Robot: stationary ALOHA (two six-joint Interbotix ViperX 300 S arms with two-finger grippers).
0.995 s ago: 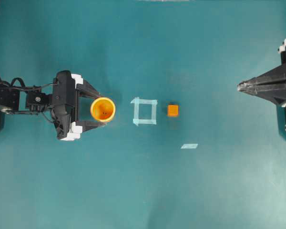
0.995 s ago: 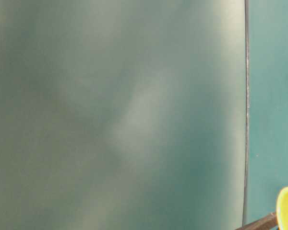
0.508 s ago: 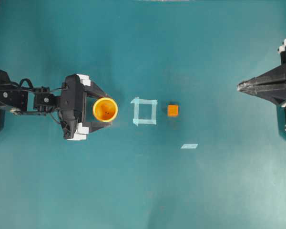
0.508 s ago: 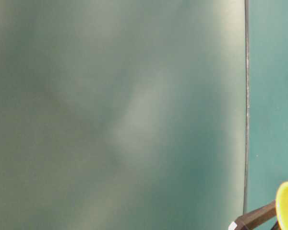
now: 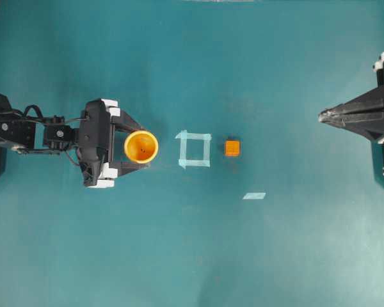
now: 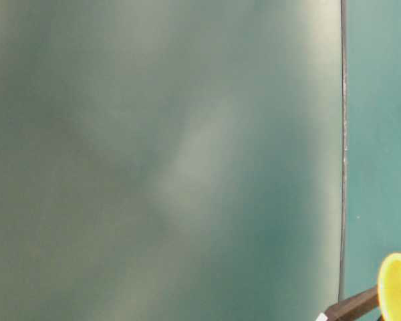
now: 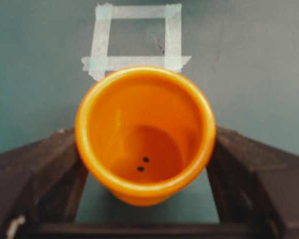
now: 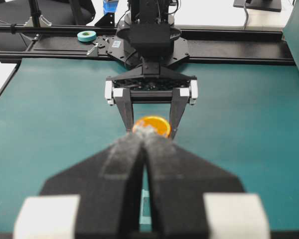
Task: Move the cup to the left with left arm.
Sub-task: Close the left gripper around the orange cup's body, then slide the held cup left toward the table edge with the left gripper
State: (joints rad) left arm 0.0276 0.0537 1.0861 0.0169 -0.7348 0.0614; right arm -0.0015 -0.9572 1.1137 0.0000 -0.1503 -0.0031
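Observation:
The yellow-orange cup (image 5: pixel 141 146) stands upright on the teal table, left of the middle. My left gripper (image 5: pixel 139 148) reaches in from the left with one black finger on each side of the cup. In the left wrist view the cup (image 7: pixel 145 134) fills the gap and both fingers (image 7: pixel 55 169) press against its wall. The table-level view catches only the cup's rim (image 6: pixel 395 287) in the bottom right corner. My right gripper (image 5: pixel 321 116) rests at the far right edge with its fingertips (image 8: pixel 139 133) together and nothing between them.
A square outlined in pale tape (image 5: pixel 194 136) lies just right of the cup. A small orange cube (image 5: pixel 232 148) sits beyond it. A short tape strip (image 5: pixel 254 196) lies lower right. Dark frame rails line both sides.
My left gripper slid right until the cup sat deep between its fingers, and the fingers narrowed onto it. The cup shifted slightly. The right arm stayed still.

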